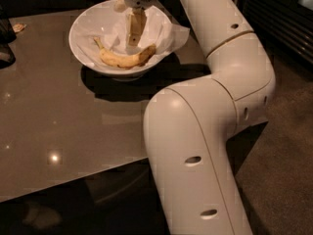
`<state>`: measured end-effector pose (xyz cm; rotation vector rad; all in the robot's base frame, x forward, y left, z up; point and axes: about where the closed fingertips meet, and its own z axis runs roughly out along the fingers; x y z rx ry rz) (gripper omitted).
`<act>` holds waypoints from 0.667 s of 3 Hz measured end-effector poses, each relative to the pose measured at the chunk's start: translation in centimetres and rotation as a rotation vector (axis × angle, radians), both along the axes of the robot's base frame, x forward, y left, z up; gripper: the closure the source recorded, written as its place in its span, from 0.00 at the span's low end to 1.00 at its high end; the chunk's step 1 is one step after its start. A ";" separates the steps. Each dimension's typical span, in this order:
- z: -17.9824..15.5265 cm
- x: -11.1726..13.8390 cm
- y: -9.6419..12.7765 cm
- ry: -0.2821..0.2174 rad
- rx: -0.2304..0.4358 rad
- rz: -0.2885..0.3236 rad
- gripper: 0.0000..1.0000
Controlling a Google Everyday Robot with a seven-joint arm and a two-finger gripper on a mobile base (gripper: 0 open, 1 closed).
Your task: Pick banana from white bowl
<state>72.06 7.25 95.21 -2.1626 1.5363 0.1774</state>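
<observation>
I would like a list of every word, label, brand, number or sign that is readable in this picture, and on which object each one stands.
None: no text can be read anywhere.
The robot arm shows only plain white shells with small dark holes.
The white bowl, its paper lining, the banana and the table carry no print.
The pincer, hanging inside the bowl just above the banana, bears no marking.

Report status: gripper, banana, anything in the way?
Gripper pointing down inside white bowl, just above banana. Banana lying on crumpled paper, not lifted. Nothing between them.
</observation>
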 end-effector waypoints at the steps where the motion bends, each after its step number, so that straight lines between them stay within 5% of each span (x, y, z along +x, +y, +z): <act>1: -2.1 0.3 0.9 0.041 -0.004 0.015 0.27; 2: -4.3 0.2 1.1 0.096 -0.007 0.017 0.29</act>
